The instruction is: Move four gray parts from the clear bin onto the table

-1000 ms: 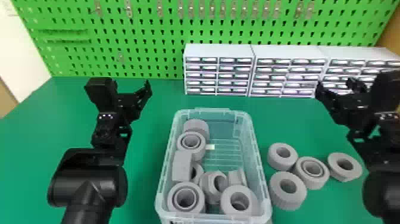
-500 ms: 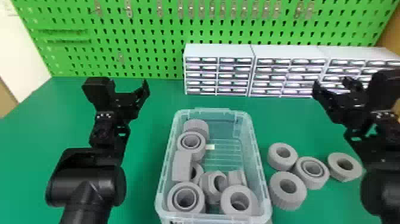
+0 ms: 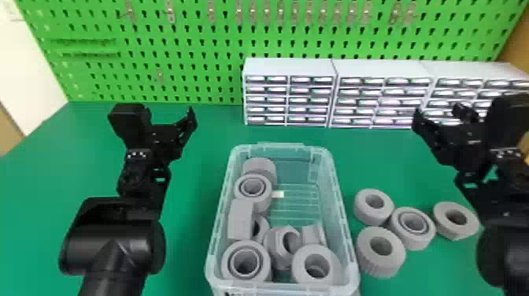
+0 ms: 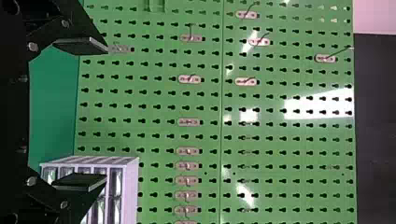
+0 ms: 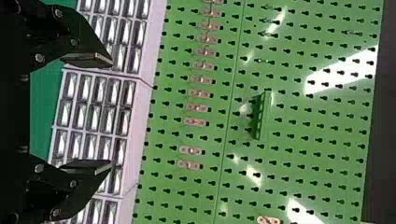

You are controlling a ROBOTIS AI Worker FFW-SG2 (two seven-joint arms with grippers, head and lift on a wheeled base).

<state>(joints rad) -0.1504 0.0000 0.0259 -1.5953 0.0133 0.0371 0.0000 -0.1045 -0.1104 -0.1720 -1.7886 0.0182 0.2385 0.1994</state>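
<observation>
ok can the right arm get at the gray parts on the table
Likely yes: the right claw is open and empty, and the gray parts lie uncovered beside the clear bin.

Four ring-shaped gray parts (image 3: 380, 267) on the table (image 3: 189, 236), right of the clear bin (image 3: 291, 167) (more inside)

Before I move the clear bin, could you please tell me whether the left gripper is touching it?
Apart. The head view shows the left gripper off to the clear bin's left, with green table between them.
</observation>
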